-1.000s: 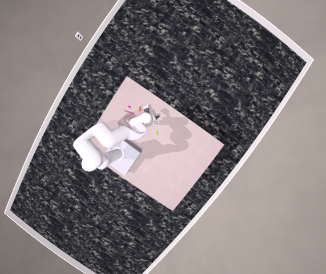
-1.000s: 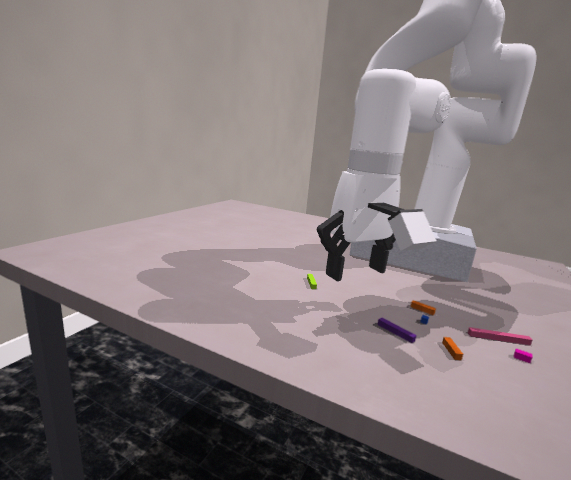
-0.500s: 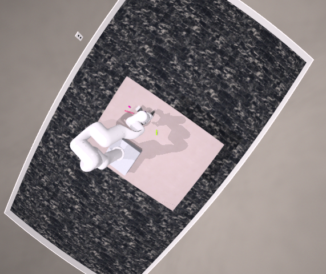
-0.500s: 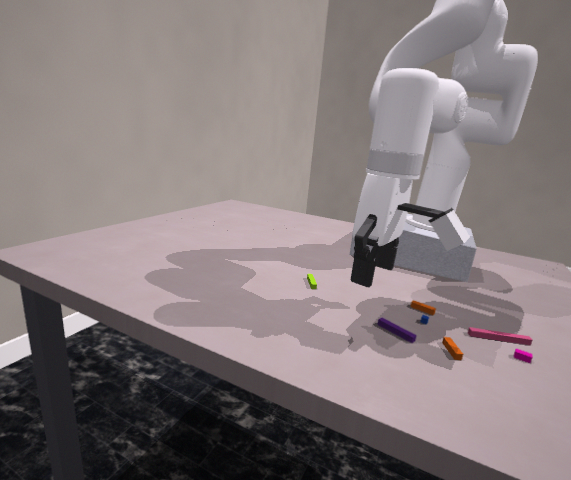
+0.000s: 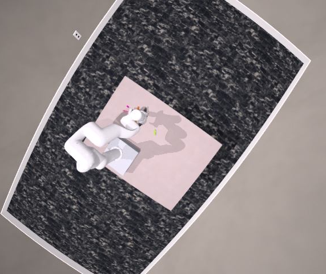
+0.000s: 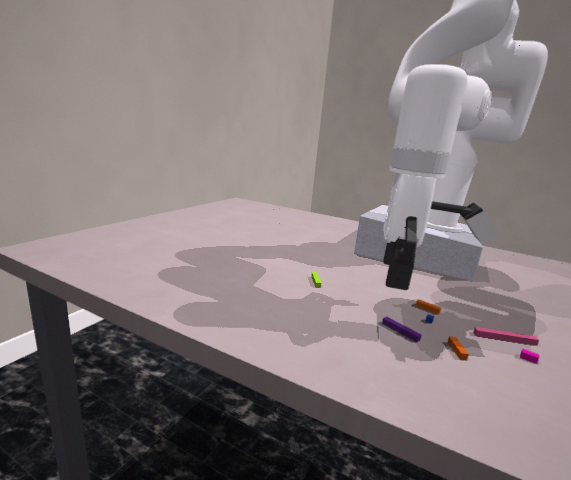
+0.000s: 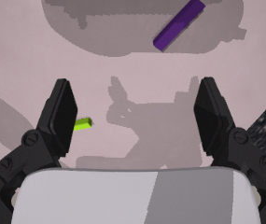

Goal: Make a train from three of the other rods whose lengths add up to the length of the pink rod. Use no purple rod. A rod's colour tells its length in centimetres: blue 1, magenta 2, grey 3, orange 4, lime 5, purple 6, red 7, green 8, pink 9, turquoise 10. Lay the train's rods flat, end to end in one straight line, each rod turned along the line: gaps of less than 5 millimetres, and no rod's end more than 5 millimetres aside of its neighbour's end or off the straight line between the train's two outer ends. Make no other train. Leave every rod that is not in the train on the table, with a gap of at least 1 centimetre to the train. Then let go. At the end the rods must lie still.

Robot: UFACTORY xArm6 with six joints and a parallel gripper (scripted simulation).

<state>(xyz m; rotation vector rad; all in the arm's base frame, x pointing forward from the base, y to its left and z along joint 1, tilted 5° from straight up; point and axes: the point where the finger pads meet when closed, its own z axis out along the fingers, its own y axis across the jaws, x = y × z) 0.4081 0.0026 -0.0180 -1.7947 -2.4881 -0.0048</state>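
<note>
My jaws: wide apart, above the counter
Clock: exterior view, centred on me
Purple rod: six
Blue rod: five
Orange rods: both five
Lime rod: nearly nine
Pink rod: four
Magenta rod: four, beyond pink

We hold our arm bent above the desk, its wrist turned downward. Our claw hangs over the desk, fingers spread wide apart with nothing between them.
</note>
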